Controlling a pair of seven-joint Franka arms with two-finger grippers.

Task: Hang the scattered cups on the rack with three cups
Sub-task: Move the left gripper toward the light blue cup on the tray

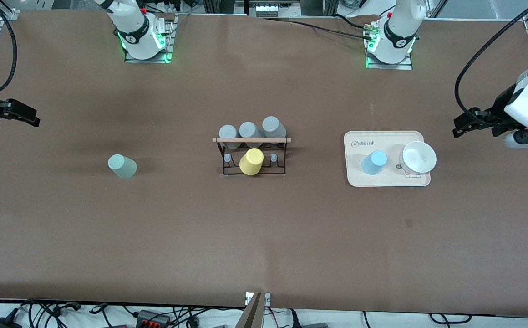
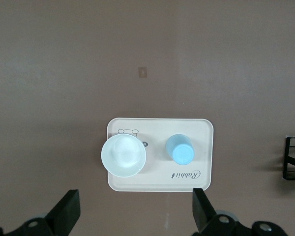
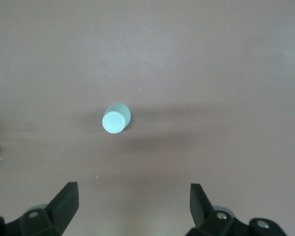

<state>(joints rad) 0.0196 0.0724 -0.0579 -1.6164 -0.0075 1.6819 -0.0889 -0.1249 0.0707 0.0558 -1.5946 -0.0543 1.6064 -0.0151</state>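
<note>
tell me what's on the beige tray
On the beige tray stand a light blue cup, upside down, and a white bowl; the bowl covers part of the tray's print.

The left hand [image 2: 132,216] hangs over the brown desk [image 2: 64,64] with its two dark fingers [image 2: 66,211] spread wide and nothing between them. Below lies a beige tray [image 2: 160,181] with rounded corners and the printed word "Rabbit". On the tray a light blue cup [image 2: 181,149] stands mouth down, its flat base upward. Beside it, apart from it, a white bowl [image 2: 123,156] sits upright, overlapping the tray's rim at one end. A small pale square mark [image 2: 143,72] shows on the desk surface. Part of a black wire rack [image 2: 294,160] enters at the frame's edge, well apart from the tray.
</note>
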